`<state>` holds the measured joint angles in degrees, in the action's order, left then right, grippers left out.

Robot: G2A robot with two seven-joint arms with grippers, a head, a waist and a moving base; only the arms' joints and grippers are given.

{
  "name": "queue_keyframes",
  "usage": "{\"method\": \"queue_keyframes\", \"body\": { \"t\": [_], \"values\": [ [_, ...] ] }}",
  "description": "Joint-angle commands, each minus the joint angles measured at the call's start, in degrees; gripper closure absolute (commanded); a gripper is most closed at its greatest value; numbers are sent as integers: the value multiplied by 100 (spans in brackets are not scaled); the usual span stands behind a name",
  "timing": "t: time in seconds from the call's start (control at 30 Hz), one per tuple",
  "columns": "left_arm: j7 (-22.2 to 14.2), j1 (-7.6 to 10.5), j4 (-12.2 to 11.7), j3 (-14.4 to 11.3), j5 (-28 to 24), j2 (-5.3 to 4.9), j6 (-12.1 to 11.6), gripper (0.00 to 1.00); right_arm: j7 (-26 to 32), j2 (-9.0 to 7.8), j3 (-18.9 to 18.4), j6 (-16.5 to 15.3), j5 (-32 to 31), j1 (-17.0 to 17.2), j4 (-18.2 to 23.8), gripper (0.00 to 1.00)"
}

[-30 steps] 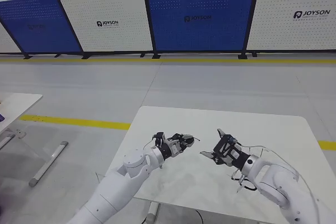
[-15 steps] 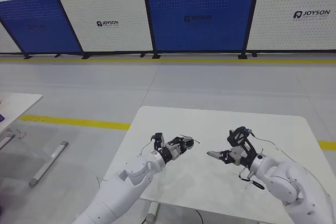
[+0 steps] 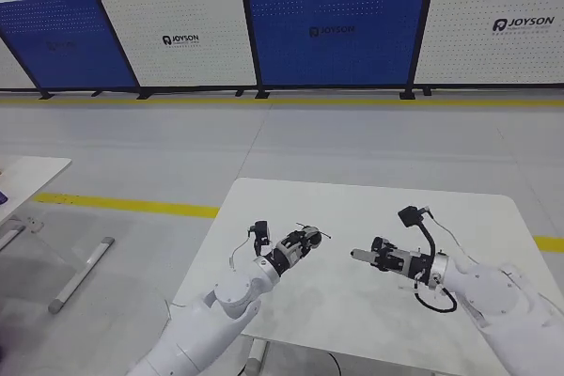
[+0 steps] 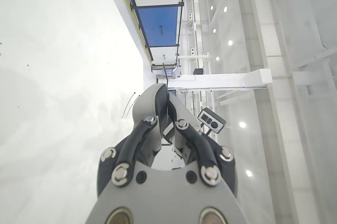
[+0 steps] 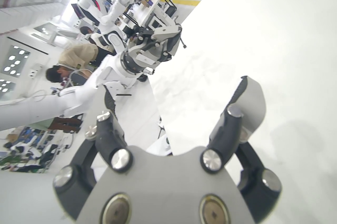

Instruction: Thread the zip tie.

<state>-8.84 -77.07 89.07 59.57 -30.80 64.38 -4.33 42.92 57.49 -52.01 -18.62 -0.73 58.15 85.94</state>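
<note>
The left gripper (image 3: 307,238) hangs well above the white worktop (image 3: 376,202), left of its middle and nearer the robot's edge than the far edge. Its two smooth grey finger shells are pressed together. Their black, finely ribbed pads (image 4: 162,101) clamp the zip tie (image 4: 165,74), a thin, flat black plastic strip. The strip runs up between the pads and sticks out past the fingertips as a short, stiff, nearly straight length. In the right wrist view the same strip (image 5: 183,42) juts from the left gripper (image 5: 177,35) and ends in a small blocky head.

On the tabletop (image 4: 65,51) just beyond that gripper (image 4: 165,89) lie two hair-thin, slightly curved dark strands (image 4: 130,103). It cannot be told what they are.

The right gripper (image 3: 359,255) is held above the middle of the worktop. It points toward the left gripper and is apart from it, with bare surface between the two. Its fingers are spread wide and hold nothing. Each is a rounded grey shell faced with a black ribbed pad (image 5: 108,101) and carried on black link bars fixed with round, shiny bolts. Through the gap of this gripper (image 5: 179,96) the matte white top (image 5: 263,24) shows, with a rounded corner at its far left.
</note>
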Motion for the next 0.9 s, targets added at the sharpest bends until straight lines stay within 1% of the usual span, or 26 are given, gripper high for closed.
{"method": "queue_keyframes", "body": {
  "t": [0.0, 0.07, 0.13, 0.2, 0.27, 0.3, 0.33, 0.6, 0.67, 0.83, 0.87],
  "values": [
    [0, 0, 0, 0, 0, 0, 0, 100, 5, 0, 0, 0, 17, -1, -1, 0],
    [-2, -10, 19, -13, 29, 3, -9, 100, 58, 8, 38, -58, 72, 53, 18, 0],
    [30, -46, 73, -25, 129, 9, -78, 100, 174, 35, 64, -86, 403, 70, 17, 0],
    [-39, -107, 161, -39, 122, 14, -116, 100, 427, 84, 146, -86, 734, 7, -55, 0],
    [-100, -149, 221, -20, 116, 12, -119, 100, 555, 144, 217, -86, 1019, -74, -160, 0],
    [-77, -177, 262, 3, 110, 12, -120, 100, 495, 181, 228, -86, 1046, -151, -320, 0],
    [-87, -192, 287, 9, 85, 14, -111, 100, 462, 190, 233, -86, 1026, -169, -364, 0],
    [-87, -192, 287, 9, 85, 14, -111, 100, 409, 193, 230, -83, 1040, -139, -344, 0],
    [-56, -204, 302, -11, 56, 27, -104, 100, 447, 202, 188, -86, 1284, -62, -307, 0],
    [-62, -235, 338, 9, -75, 54, -202, 100, 515, 228, 98, -86, 1455, -48, -411, 0],
    [-74, -248, 349, 22, -72, 56, -218, 100, 528, 239, 103, -86, 1449, -44, -445, 52]
  ]
}}
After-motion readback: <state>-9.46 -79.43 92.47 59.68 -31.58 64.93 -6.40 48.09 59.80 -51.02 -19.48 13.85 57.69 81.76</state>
